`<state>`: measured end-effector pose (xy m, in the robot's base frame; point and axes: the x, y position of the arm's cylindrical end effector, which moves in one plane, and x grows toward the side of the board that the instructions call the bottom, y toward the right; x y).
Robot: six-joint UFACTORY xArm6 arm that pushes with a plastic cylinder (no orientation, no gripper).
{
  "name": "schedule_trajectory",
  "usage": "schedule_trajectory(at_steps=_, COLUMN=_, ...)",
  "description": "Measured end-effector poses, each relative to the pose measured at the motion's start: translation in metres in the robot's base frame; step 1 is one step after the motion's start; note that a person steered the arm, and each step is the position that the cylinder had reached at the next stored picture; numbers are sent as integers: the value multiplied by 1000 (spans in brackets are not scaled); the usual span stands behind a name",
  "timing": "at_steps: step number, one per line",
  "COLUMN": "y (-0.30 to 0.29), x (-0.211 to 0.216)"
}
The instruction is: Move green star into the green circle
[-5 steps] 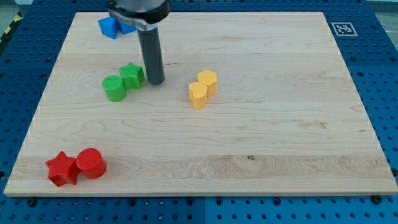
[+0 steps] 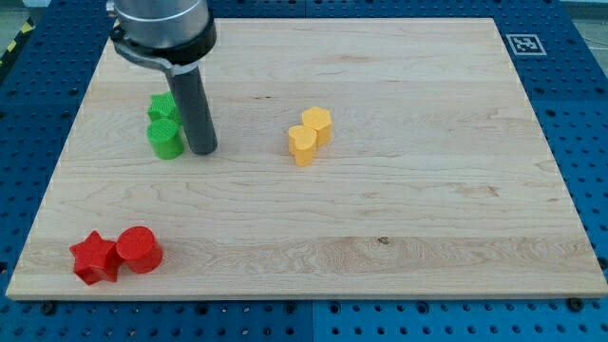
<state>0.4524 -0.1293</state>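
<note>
The green star (image 2: pixel 162 106) lies at the board's upper left, touching the top of the green circle (image 2: pixel 166 141). My rod comes down from the view's top left, and my tip (image 2: pixel 203 150) rests on the board just right of the green circle, close to it or touching it. The rod hides part of the star's right side.
Two yellow blocks (image 2: pixel 310 134) sit together right of my tip, near the board's middle. A red star (image 2: pixel 95 257) and a red circle (image 2: pixel 139 249) touch each other at the bottom left. The arm's dark head (image 2: pixel 161 28) covers the board's top left corner.
My tip moved left and slightly down. The green star was pushed left and now sits above the green circle, which shifted a little left. The blue blocks are now hidden behind the arm.
</note>
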Motion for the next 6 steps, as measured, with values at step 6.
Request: schedule_trajectory(at_steps=6, y=6, x=-54)
